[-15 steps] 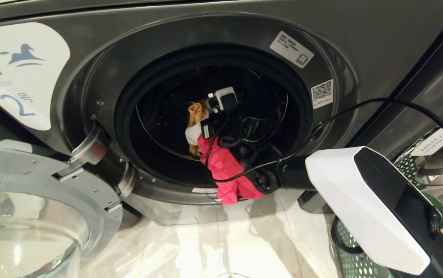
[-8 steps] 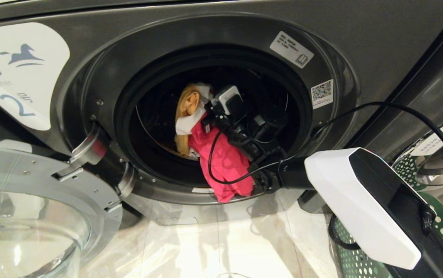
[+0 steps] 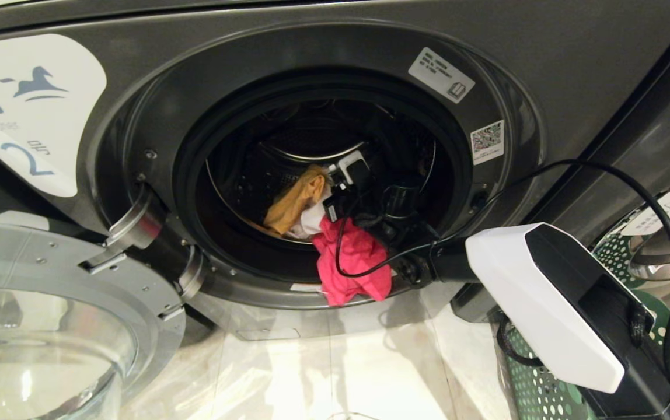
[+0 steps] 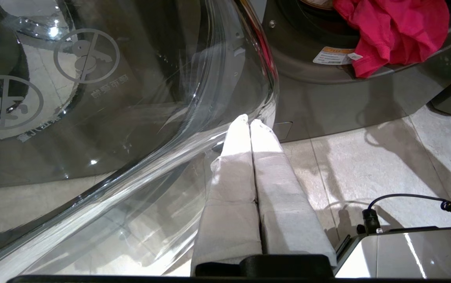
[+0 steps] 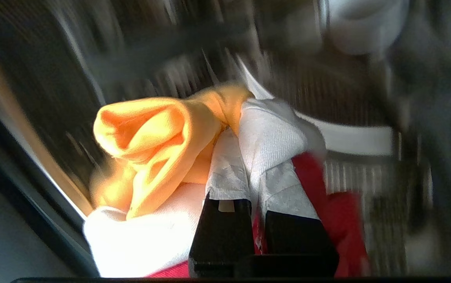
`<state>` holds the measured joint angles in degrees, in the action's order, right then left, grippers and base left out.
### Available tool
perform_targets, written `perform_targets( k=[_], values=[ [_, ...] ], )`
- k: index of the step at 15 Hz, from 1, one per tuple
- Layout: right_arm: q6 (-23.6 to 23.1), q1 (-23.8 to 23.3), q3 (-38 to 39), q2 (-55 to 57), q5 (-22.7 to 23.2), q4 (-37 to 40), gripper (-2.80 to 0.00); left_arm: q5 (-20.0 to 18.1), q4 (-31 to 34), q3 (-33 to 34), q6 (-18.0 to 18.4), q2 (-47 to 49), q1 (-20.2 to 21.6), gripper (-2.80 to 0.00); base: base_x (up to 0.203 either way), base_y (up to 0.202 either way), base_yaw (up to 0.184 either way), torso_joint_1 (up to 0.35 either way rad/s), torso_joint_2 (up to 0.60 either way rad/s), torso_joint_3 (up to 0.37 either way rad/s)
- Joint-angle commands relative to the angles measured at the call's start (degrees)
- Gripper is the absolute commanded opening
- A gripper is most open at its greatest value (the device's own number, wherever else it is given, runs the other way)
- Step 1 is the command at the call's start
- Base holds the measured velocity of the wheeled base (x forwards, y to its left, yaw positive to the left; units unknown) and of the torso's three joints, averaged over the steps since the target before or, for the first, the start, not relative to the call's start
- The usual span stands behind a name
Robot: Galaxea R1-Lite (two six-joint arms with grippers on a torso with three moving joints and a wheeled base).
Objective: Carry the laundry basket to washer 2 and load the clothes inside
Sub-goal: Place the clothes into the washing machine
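Washer 2 (image 3: pixel 545 52) is dark grey, with a white horse-and-2 label (image 3: pixel 25 105). Its round glass door (image 3: pixel 49 303) is swung open at the lower left. My right gripper (image 3: pixel 330 201) reaches into the drum and is shut on the clothes. A yellow-orange garment (image 3: pixel 297 198) and white cloth (image 3: pixel 311 220) bunch at its fingertips. The pink-red garment (image 3: pixel 352 262) hangs down over the door rim. In the right wrist view, the right gripper (image 5: pixel 245 127) pinches white, orange (image 5: pixel 151 137) and red cloth. The laundry basket (image 3: pixel 533 396) stands at the lower right. The left gripper (image 4: pixel 249 120) is shut and empty beside the door glass (image 4: pixel 111 98).
The open door takes up the space at the lower left. A black cable (image 3: pixel 603 166) loops from the right arm across the washer front. Another washer's chrome door ring (image 3: pixel 662 256) shows at the right edge. Pale floor tiles (image 3: pixel 341 373) lie below the opening.
My right gripper has dropped lower and gone deeper into the drum with the clothes. The orange garment has come down, and more of the drum wall shows above it. The left arm has not moved.
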<state>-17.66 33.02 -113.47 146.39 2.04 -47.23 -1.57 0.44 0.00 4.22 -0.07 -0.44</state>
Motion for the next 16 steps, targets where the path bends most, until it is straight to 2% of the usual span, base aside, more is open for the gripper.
perform_targets(
  k=[1, 2, 3, 9, 11, 12, 13, 14, 16],
  values=[
    [0.4, -1.6, -0.1, 0.0, -0.2, 2.8, -2.8, 0.0, 0.0, 0.0, 0.1, 0.1, 0.0, -2.8, 0.0, 0.0, 0.0, 0.0, 0.0, 0.0],
    [0.4, -2.1, -0.2, 0.0, -0.2, 2.1, -2.8, 0.0, 0.0, 0.0, 0.0, 0.1, 0.0, -2.8, 0.0, 0.0, 0.0, 0.0, 0.0, 0.0],
    [0.3, -2.1, -0.1, -0.1, -0.2, 1.1, 0.0, 0.0, 0.0, 0.0, 0.1, 0.1, 0.0, -2.8, 0.0, 0.0, 0.0, 0.0, 0.0, 0.0],
    [0.3, -1.6, 0.2, -0.7, -1.3, 6.3, 0.0, 0.0, 0.0, 0.0, 0.1, 0.1, 0.0, -2.8, 0.0, 0.0, 0.0, 0.0, 0.0, 0.0],
    [0.5, -1.4, 1.0, -2.1, -1.4, 10.9, 0.0, 0.0, 0.0, 0.0, 0.0, 0.1, 0.0, -2.8, 0.0, 0.0, 0.0, 0.0, 0.0, 0.0],
    [1.4, -1.3, 1.3, -2.9, -1.4, 15.3, 0.0, 0.0, 0.0, 0.0, 0.0, 0.1, 0.0, -2.8, 0.0, 0.0, 0.0, 0.0, 0.0, 0.0],
    [4.5, -1.2, 0.9, -3.6, -1.5, 17.3, 0.0, 0.0, 0.0, 0.0, 0.0, 0.1, 0.0, -2.8, 0.0, 0.0, 0.0, 0.0, 0.0, 0.0],
    [5.5, -1.2, 0.7, -4.0, -1.6, 16.0, 0.0, 0.0, 0.0, 0.0, 0.1, 0.1, 0.0, -2.8, 0.0, 0.0, 0.0, 0.0, 0.0, 0.0],
    [5.6, -0.4, 0.8, -3.8, -1.8, 6.0, 0.0, 0.0, 0.0, 0.0, 0.0, 0.1, 0.0, -2.8, 0.0, 0.0, 0.0, 0.0, 0.0, 0.0]
  ],
)
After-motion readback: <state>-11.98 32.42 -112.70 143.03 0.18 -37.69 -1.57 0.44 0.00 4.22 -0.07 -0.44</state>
